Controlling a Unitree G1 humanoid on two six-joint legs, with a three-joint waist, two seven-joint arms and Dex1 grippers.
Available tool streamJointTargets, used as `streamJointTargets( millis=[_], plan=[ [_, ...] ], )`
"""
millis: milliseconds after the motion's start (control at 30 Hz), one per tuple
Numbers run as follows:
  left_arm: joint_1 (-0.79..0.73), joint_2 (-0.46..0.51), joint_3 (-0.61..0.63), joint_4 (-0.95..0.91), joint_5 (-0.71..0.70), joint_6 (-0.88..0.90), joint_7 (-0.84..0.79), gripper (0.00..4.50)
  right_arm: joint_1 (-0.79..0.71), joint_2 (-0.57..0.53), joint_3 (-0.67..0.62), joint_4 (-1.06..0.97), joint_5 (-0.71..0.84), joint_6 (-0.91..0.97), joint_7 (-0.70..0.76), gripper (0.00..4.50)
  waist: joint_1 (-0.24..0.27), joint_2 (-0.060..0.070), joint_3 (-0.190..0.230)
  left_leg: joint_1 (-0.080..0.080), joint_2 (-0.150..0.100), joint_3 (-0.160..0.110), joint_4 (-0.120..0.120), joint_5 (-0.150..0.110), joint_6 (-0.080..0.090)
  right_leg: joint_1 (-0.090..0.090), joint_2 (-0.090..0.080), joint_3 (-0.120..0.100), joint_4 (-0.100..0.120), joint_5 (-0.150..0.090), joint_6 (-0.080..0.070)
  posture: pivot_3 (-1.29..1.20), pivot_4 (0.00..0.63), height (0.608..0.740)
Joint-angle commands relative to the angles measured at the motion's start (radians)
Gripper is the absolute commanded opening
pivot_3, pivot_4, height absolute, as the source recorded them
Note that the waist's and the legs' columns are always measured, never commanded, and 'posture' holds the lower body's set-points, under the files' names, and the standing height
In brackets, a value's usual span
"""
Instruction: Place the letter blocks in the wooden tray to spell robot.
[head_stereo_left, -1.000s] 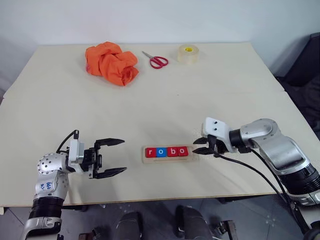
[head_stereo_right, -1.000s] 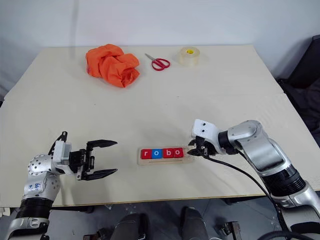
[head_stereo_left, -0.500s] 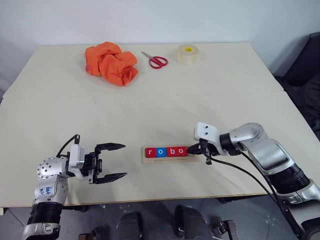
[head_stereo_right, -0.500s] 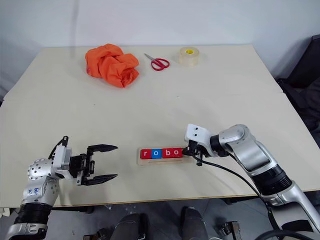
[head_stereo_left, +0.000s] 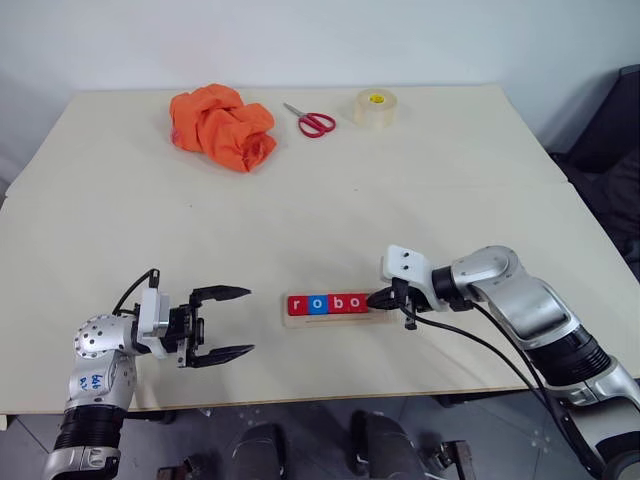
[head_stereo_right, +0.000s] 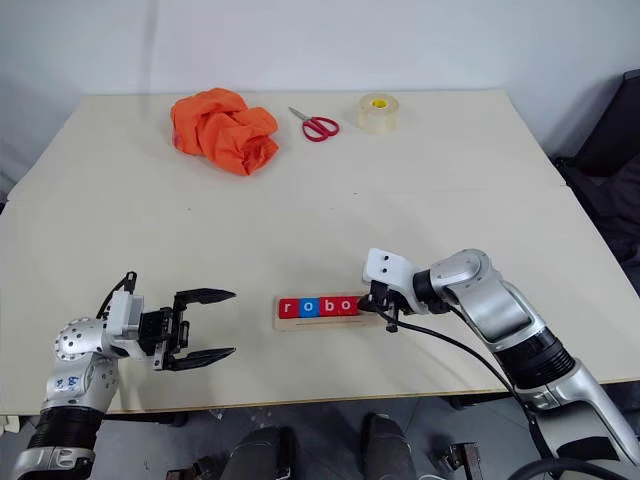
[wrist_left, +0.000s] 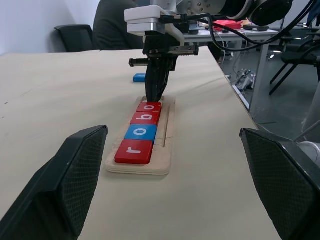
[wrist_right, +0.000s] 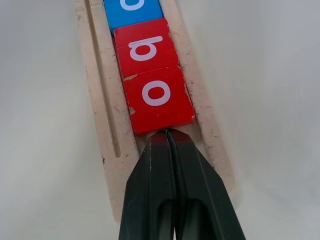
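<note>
Wooden tray (head_stereo_left: 335, 318) holds r-o-b-o; closed right tool (wrist_right: 167, 134) touches the last o (wrist_right: 158, 98); left tool (head_stereo_left: 222, 324) wide.

The tabletop (head_stereo_left: 420, 190) is viewed from above by both eyes; the wooden tray (wrist_right: 100, 125) is framed closely by both wrist views.

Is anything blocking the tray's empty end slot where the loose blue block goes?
Yes. The right gripper, fingers shut, sits in the end slot of the wooden tray, against the red o; the blue block lies beyond.
</note>
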Motion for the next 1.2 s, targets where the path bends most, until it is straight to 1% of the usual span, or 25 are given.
streamJointTargets(
  millis=[33,100,200,267,300,333,367,500,567,633,700,767,867,933,1033,1200],
  plan=[
    [-0.010,0.001,0.008,-0.010,-0.003,-0.004,-0.003,4.50,0.014,-0.055,-0.064,-0.079,0.042,-0.004,0.039,0.04,0.000,0.000,0.000,0.000,0.000,0.000,0.000,0.000,0.000,0.000,0.000,0.000,0.000,0.000,0.000,0.00,0.150,0.740],
    [-0.016,-0.002,0.006,0.000,-0.001,-0.007,-0.007,4.50,0.029,-0.075,-0.093,-0.091,0.054,-0.028,0.044,0.04,0.001,0.000,0.000,0.000,0.000,0.000,0.000,0.000,0.000,0.000,0.000,0.000,0.000,0.000,0.000,0.00,0.150,0.740],
    [-0.040,-0.010,-0.004,0.025,0.005,-0.011,-0.015,4.50,0.057,-0.096,-0.143,-0.115,0.093,-0.023,0.054,0.61,0.003,0.000,0.000,0.000,0.000,0.000,0.000,0.000,0.000,0.000,0.000,0.000,0.000,0.000,0.000,0.00,0.150,0.740],
    [-0.054,-0.015,-0.008,0.039,0.008,-0.014,-0.021,4.50,0.068,-0.100,-0.159,-0.121,0.098,-0.022,0.045,1.25,0.003,0.000,0.000,0.000,0.000,0.000,0.000,0.000,0.000,0.000,0.000,0.000,0.000,0.000,0.000,0.00,0.150,0.740],
    [-0.062,-0.017,-0.008,0.047,0.009,-0.015,-0.025,4.50,0.076,-0.102,-0.171,-0.127,0.104,-0.023,0.041,1.64,0.002,0.000,0.000,0.000,0.000,0.000,0.000,0.000,0.000,0.000,0.000,0.000,0.000,0.000,0.000,0.00,0.150,0.740],
    [-0.077,-0.020,-0.011,0.061,0.011,-0.018,-0.029,4.50,0.089,-0.107,-0.195,-0.136,0.115,-0.015,0.033,1.87,0.002,0.000,0.000,0.000,0.000,0.000,0.000,0.000,0.000,0.000,0.000,0.000,0.000,0.000,0.000,0.00,0.150,0.740],
    [-0.091,-0.022,-0.013,0.075,0.013,-0.020,-0.034,4.50,0.103,-0.111,-0.222,-0.144,0.124,-0.009,0.022,2.31,0.002,0.000,0.000,0.000,0.000,0.000,0.000,0.000,0.000,0.000,0.000,0.000,0.000,0.000,0.000,0.00,0.150,0.740],
    [-0.121,-0.023,-0.018,0.112,0.015,-0.027,-0.051,4.50,0.188,-0.133,-0.332,-0.189,0.163,0.021,-0.023,3.68,0.003,0.000,0.000,0.000,0.000,0.000,0.000,0.000,0.000,0.000,0.000,0.000,0.000,0.000,0.000,0.00,0.150,0.740],
    [-0.131,-0.024,-0.020,0.124,0.016,-0.028,-0.055,4.50,0.269,-0.149,-0.428,-0.215,0.198,0.052,-0.048,4.38,0.004,0.000,0.000,0.000,0.000,0.000,0.000,0.000,0.000,0.001,0.000,0.000,-0.001,0.000,0.000,0.00,0.150,0.740],
    [-0.138,-0.024,-0.022,0.135,0.015,-0.029,-0.061,4.50,0.353,-0.162,-0.515,-0.243,0.215,0.069,-0.077,4.45,0.006,0.000,0.000,0.000,0.000,0.000,0.000,0.000,0.000,0.001,0.000,0.000,-0.001,0.000,0.000,0.00,0.150,0.740],
    [-0.144,-0.025,-0.024,0.144,0.016,-0.029,-0.065,4.50,0.441,-0.146,-0.625,-0.261,0.231,0.082,-0.129,4.45,0.014,0.000,0.000,0.000,-0.001,0.000,0.000,0.000,0.000,0.001,0.000,0.000,-0.002,0.000,0.000,0.00,0.150,0.740],
    [-0.148,-0.026,-0.026,0.149,0.016,-0.028,-0.066,4.50,0.507,-0.113,-0.723,-0.273,0.255,0.094,-0.182,4.45,0.023,0.000,0.000,0.000,-0.001,0.000,0.000,0.000,0.000,0.001,0.000,0.000,-0.002,0.000,0.000,0.00,0.150,0.740],
    [-0.155,-0.028,-0.029,0.159,0.016,-0.026,-0.068,4.50,0.615,-0.073,-0.828,-0.300,0.276,0.096,-0.232,4.45,0.026,0.000,0.000,0.001,-0.001,0.000,0.000,0.000,0.001,0.002,0.000,0.000,-0.001,0.000,0.000,0.00,0.150,0.740],
    [-0.161,-0.029,-0.032,0.164,0.017,-0.024,-0.068,4.50,0.688,-0.051,-0.873,-0.329,0.288,0.102,-0.256,4.45,0.028,0.000,0.000,0.001,0.000,-0.001,0.000,0.000,0.000,0.002,0.001,0.000,-0.001,0.000,0.000,0.00,0.150,0.740],
    [-0.170,-0.033,-0.037,0.166,0.017,-0.020,-0.065,4.50,0.766,0.006,-0.907,-0.378,0.314,0.133,-0.322,4.45,0.028,0.000,0.000,0.001,0.000,-0.001,0.000,0.000,0.000,0.002,0.001,0.000,-0.001,0.000,0.000,0.00,0.150,0.740],
    [-0.172,-0.036,-0.045,0.155,0.015,-0.012,-0.059,4.50,0.777,0.097,-0.891,-0.402,0.340,0.133,-0.426,4.45,0.023,0.000,0.000,0.001,0.000,-0.001,0.000,0.000,0.001,0.002,0.001,0.000,-0.001,0.000,0.001,0.00,0.150,0.740]
  ],
)
